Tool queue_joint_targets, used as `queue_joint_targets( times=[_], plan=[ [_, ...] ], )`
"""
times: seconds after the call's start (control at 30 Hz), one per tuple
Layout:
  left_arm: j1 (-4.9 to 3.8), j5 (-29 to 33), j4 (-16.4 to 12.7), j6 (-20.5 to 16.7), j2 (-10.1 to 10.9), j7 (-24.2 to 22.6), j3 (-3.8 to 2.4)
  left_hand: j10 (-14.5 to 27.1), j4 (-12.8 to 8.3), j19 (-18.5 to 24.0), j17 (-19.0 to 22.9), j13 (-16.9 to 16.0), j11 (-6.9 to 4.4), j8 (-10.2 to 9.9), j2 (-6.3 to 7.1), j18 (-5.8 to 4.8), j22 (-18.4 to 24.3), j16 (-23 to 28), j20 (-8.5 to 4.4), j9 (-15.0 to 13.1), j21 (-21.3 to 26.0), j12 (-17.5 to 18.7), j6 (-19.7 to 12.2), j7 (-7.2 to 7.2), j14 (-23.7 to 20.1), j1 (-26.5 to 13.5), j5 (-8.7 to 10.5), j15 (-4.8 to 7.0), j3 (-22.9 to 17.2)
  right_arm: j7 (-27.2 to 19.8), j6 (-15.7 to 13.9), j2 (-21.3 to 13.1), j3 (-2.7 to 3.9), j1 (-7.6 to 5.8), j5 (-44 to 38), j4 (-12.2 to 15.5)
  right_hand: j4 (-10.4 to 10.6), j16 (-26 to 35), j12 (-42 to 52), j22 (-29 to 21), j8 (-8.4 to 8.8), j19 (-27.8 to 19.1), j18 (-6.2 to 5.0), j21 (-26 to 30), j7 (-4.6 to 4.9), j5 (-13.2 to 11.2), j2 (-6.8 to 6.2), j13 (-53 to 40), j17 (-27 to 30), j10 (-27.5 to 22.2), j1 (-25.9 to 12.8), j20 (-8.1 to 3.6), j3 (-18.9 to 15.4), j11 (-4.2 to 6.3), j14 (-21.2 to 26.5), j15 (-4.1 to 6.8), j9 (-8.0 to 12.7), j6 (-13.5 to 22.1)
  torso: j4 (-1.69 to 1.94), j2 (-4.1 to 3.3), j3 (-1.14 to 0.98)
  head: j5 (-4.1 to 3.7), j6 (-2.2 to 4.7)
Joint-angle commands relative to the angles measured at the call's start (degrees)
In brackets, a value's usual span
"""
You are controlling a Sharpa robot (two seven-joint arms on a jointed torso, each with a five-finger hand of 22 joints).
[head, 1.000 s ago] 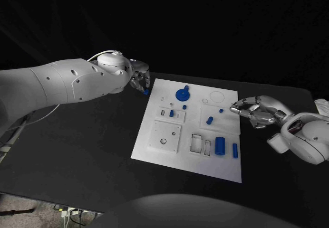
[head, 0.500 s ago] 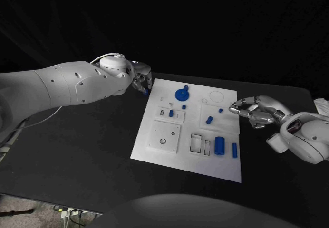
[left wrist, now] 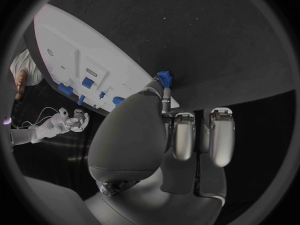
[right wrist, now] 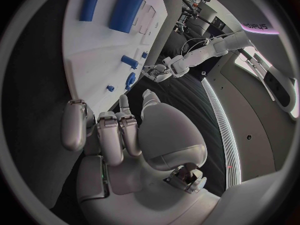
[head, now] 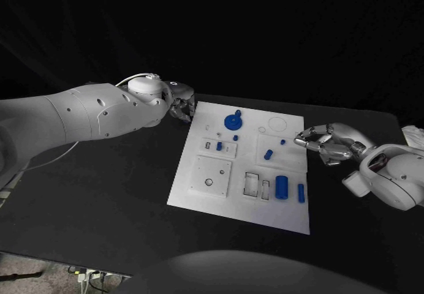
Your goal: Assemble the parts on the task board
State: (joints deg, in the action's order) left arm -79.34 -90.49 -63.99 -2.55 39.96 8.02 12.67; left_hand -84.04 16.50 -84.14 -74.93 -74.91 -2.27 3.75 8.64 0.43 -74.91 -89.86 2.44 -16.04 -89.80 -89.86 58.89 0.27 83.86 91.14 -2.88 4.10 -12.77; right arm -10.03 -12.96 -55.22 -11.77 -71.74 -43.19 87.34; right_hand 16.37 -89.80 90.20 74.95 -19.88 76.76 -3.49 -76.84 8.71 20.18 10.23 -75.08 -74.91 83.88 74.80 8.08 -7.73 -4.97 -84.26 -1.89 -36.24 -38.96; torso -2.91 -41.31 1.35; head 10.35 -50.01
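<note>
Left hand (left wrist: 164, 135) pinched a small blue part (left wrist: 164, 77) at the task board (left wrist: 81, 50) corner; right hand (head: 329, 143) was curled, holding nothing, beside the board.

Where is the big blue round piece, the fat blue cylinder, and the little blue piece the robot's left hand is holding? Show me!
big blue round piece (head: 234, 120), head view, on its disc top.
fat blue cylinder (head: 282, 187), head view, on the middle of its side.
little blue piece (left wrist: 164, 77), left wrist view, on its body at the left hand's fingertips.
</note>
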Motion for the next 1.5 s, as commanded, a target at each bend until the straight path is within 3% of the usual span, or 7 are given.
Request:
queue_joint_targets(
  times=[0.03,0.33,0.63,0.93,1.5],
  plan=[
    [0.5,-2.0,0.18,-0.58,0.27,0.58,0.27,-5.96,-0.45,-5.55,-15.07,-15.09,0.3,-0.27,-0.11,-0.32,-14.94,-0.14,-0.04,0.46,0.22,-0.14,-0.99,-0.27,6.14,0.77,0.1,-0.41,-0.08,0.06,1.05,0.02,0.0,0.05,-0.33,0.1,0.19,-0.2,-0.2,9.83,0.19,-0.32,-0.45,0.17,0.1,0.31,0.58,-14.92,-15.09,6.12,-0.19,0.11,-0.11,0.22,-5.74,0.03,0.05,0.03,0.08,0.04,-0.02,-0.04,0.01],
    [0.55,-1.99,-0.47,-2.13,1.11,0.64,0.29,-5.96,-0.39,-5.2,-15.07,-15.09,0.52,-0.34,0.53,-0.2,-14.77,-0.14,0.17,1.99,0.68,-0.14,-4.02,-1.4,6.14,0.98,0.15,-0.66,0.37,0.28,1.24,-0.01,0.0,0.09,-0.4,0.03,0.16,-0.2,-0.2,9.8,0.17,-0.39,-0.47,0.24,0.09,0.31,0.58,-14.92,-15.09,6.12,-0.19,0.12,-0.12,0.21,-5.74,0.02,0.06,-0.01,0.07,0.06,0.03,0.16,0.01],
    [0.55,-1.36,-1.11,-1.94,2.0,1.42,0.29,-5.96,0.1,-5.0,-15.07,-15.09,0.6,-0.17,1.26,-0.14,-14.68,-0.14,0.29,2.9,0.94,-0.14,-5.76,-1.0,6.14,0.01,0.18,-0.77,1.41,0.5,1.47,-0.09,0.0,0.13,-0.42,0.0,0.14,-0.2,-0.2,9.76,0.16,-0.5,-0.5,0.35,0.09,0.31,0.57,-14.92,-15.09,6.12,-0.19,0.12,-0.13,0.21,-5.74,0.01,0.06,-0.04,0.07,0.03,0.0,0.09,0.01],
    [0.56,-0.11,-1.18,-1.68,2.34,1.81,0.29,-5.96,0.19,-5.0,-15.07,-15.09,0.62,0.52,0.41,-0.13,-14.68,-0.14,0.35,3.13,0.94,-0.14,-4.6,-0.1,6.14,-1.07,0.17,-0.78,2.06,0.69,1.63,-0.08,0.0,0.14,-0.44,-0.01,0.13,-0.2,-0.2,9.74,0.16,-0.53,-0.51,0.39,0.09,0.31,0.58,-14.92,-15.09,6.12,-0.2,0.13,-0.14,0.2,-5.74,0.0,0.07,-0.08,0.05,0.02,0.01,0.23,0.01],
    [0.61,2.29,-1.49,-2.22,2.02,0.55,0.3,-5.96,-0.12,-5.0,-15.07,-15.09,0.67,1.2,-1.09,-0.13,-14.68,-0.14,0.4,3.46,0.95,-0.14,-2.25,-1.13,6.14,-0.89,0.16,-0.75,1.95,1.13,1.9,-0.04,0.0,0.15,-0.59,-0.08,0.11,-0.2,-0.2,9.7,0.11,-0.64,-0.54,0.5,0.08,0.33,0.68,-14.92,-15.09,6.12,-0.24,0.15,-0.14,0.19,-5.74,-0.02,0.09,-0.22,0.08,0.02,-0.01,0.38,0.01]
  ],
)
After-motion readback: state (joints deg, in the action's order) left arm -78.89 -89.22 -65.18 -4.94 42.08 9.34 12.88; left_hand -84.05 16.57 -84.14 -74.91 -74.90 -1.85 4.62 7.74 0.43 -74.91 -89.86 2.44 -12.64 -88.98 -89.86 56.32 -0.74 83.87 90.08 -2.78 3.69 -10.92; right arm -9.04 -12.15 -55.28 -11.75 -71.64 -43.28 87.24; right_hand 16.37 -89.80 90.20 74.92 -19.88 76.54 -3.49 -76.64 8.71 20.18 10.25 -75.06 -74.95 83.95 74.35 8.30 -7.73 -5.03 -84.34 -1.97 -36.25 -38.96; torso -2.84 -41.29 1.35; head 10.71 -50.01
